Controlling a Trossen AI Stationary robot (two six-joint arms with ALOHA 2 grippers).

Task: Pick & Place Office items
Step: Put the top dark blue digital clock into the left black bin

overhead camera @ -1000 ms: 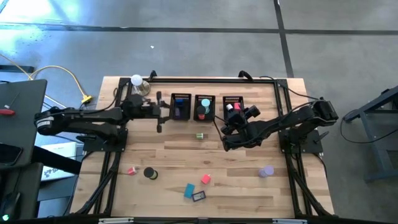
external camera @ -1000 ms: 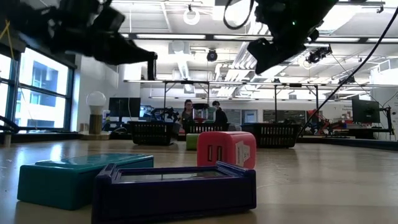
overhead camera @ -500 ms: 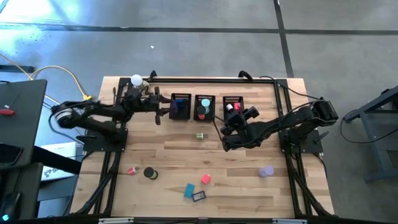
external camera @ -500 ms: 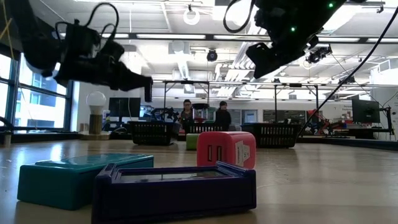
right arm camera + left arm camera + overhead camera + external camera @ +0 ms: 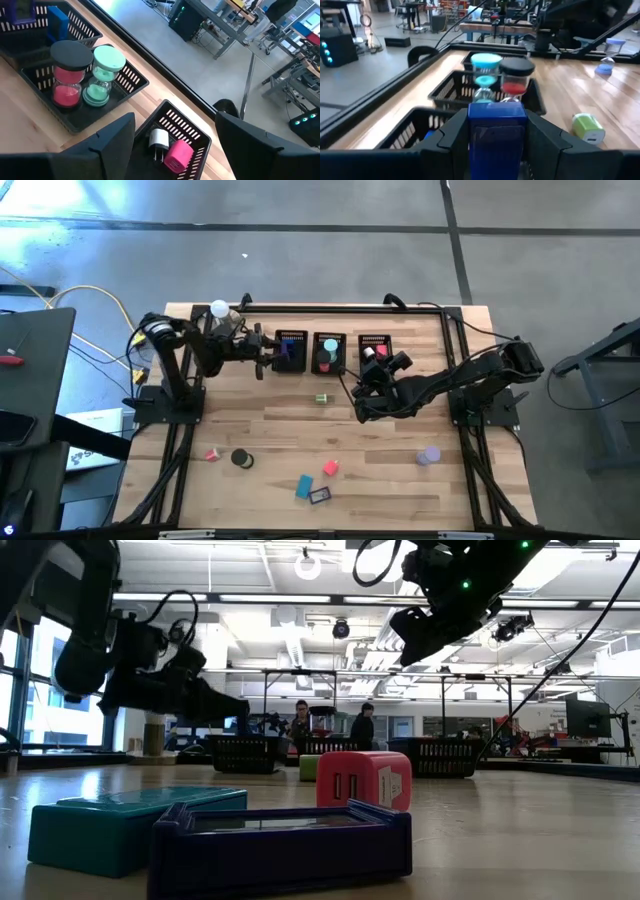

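My left gripper point(image 5: 268, 354) point(image 5: 497, 150) is shut on a blue block point(image 5: 497, 125) at the left mesh bin point(image 5: 290, 350). My right gripper point(image 5: 362, 392) point(image 5: 175, 120) is open and hovers high, just near of the middle bin point(image 5: 328, 352) and right bin point(image 5: 374, 348). A green block point(image 5: 321, 397) lies near the bins. Near the front edge lie a pink piece point(image 5: 212, 453), a black roll point(image 5: 241, 459), a teal block point(image 5: 304, 487), a red block point(image 5: 331, 468), a purple frame point(image 5: 320, 496) and a lilac piece point(image 5: 429, 455). My left gripper pinches the blue block between its two fingers point(image 5: 455, 145), one on each side face point(image 5: 476, 131). The fingers come from the table's left, slanting a little downward. The block is lifted clear, above the left bin's rim point(image 5: 407, 127).
The middle bin holds a red-sand point(image 5: 67, 75) and a teal-sand point(image 5: 102, 75) hourglass. The right bin holds a white plug point(image 5: 159, 140) and a pink block point(image 5: 176, 155). A white ball lamp point(image 5: 219, 310) stands at the far left corner. People stand in the room behind point(image 5: 362, 728).
My left arm has drawn its elbow back and folded up, and its gripper has come down toward the left bin, still shut on the blue block. My right gripper has stayed nearly in place above the bins.
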